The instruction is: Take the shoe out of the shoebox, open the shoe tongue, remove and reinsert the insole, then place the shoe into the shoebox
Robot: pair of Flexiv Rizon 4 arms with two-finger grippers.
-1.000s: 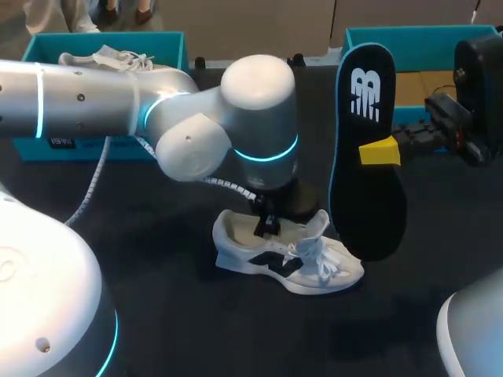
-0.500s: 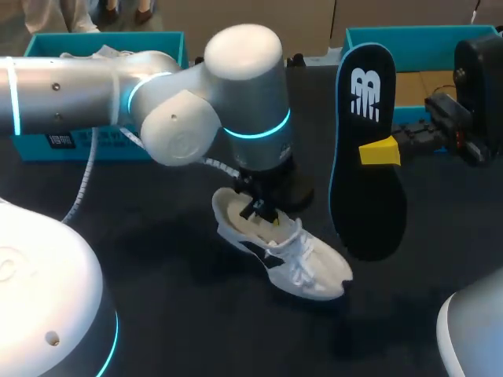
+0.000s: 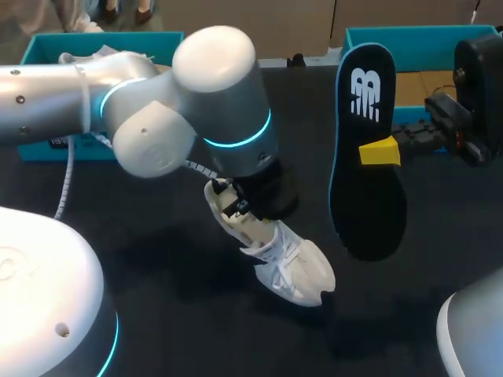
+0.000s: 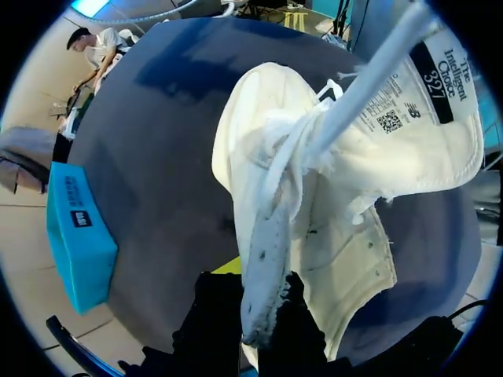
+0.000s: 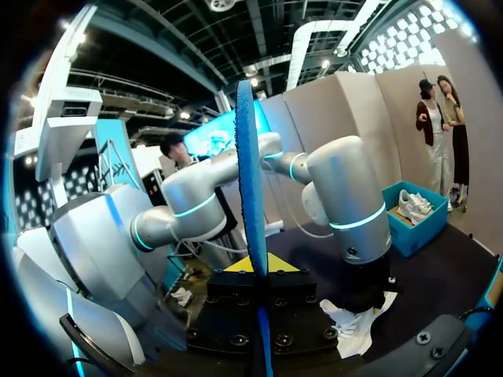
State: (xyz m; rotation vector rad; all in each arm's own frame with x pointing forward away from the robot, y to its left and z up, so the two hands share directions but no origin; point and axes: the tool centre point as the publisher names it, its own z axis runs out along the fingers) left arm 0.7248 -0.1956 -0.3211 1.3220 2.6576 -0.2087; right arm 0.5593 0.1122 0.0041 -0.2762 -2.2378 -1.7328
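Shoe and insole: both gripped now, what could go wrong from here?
1. The left gripper pinches only the thin heel rim of the shoe, which hangs tilted, toe down. It may slip or swing.
2. The right gripper holds the insole upright near mid-length, both ends free. It may pivot or bend when pushed into the shoe.
3. The laces are loose and may snag the insole.

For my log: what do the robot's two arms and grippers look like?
The left arm is rounded silver-white casing with glowing cyan joint rings and a white coiled cable; the left gripper is black. The right arm ends in black hardware, and the right gripper shows a bright yellow fingertip.
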